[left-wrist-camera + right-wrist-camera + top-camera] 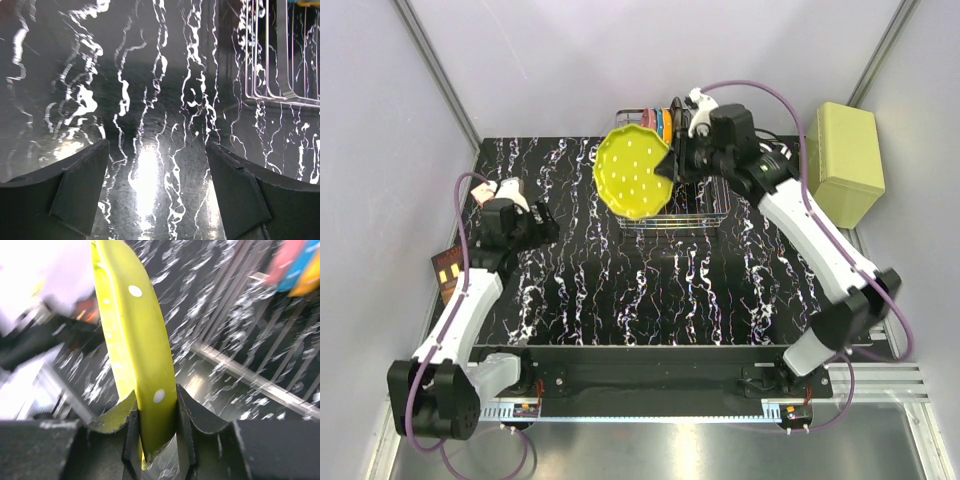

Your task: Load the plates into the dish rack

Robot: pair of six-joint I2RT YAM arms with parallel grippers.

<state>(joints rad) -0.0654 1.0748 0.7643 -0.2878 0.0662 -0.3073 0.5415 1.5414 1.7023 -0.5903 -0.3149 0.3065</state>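
Note:
My right gripper (669, 166) (157, 432) is shut on the rim of the yellow-green plate (630, 175) (134, 335). It holds this white-dotted plate tilted in the air, at the left front of the dish rack (692, 214) (250, 377). Pink, blue and orange plates (656, 123) (295, 265) stand upright in the rack's far end. My left gripper (548, 224) (157, 192) hovers low over the black marbled table at the left, open, with nothing between its fingers (75, 192). In the left wrist view a corner of the dish rack (280, 65) shows at the upper right.
A yellow-green box (846, 162) stands off the table's right back corner. A dark card with orange squares (447, 272) leans at the left edge. Grey walls with metal posts close in the back and sides.

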